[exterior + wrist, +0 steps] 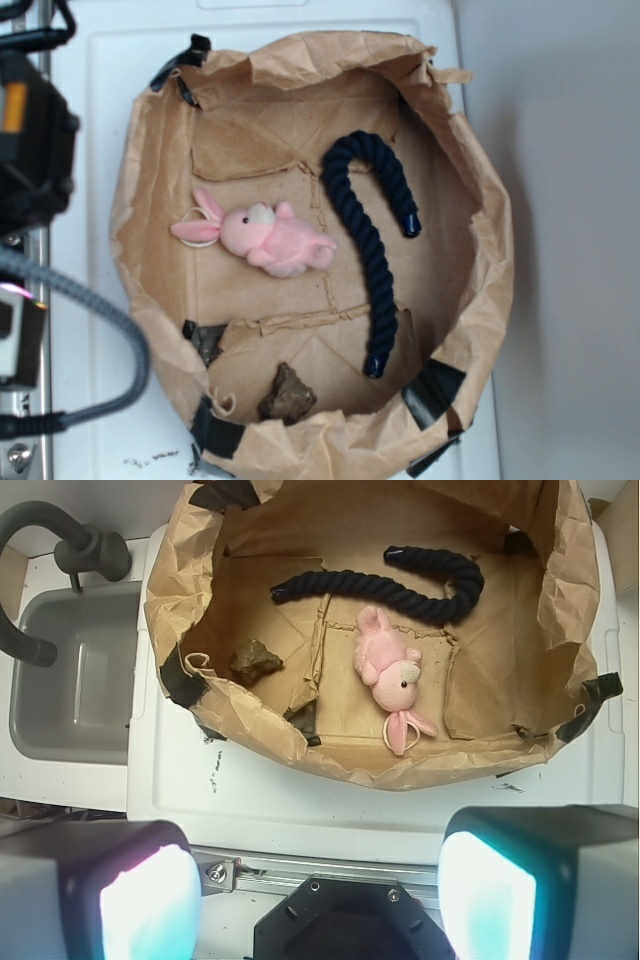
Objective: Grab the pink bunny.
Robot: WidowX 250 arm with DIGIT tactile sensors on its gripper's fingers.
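pink bunny (pixel 268 240) | fuzzy plush, cream muzzle | lying on its side

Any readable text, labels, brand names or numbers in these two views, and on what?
None. No readable text on the pink bunny, the navy rope, the brown paper bag, the white surface or the sink.

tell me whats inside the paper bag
Three things lie inside the paper bag: a pink bunny, a curved dark rope and a small brown lump. Whatever might lie under the bunny, or beneath the torn flaps of the bag's floor, is covered.
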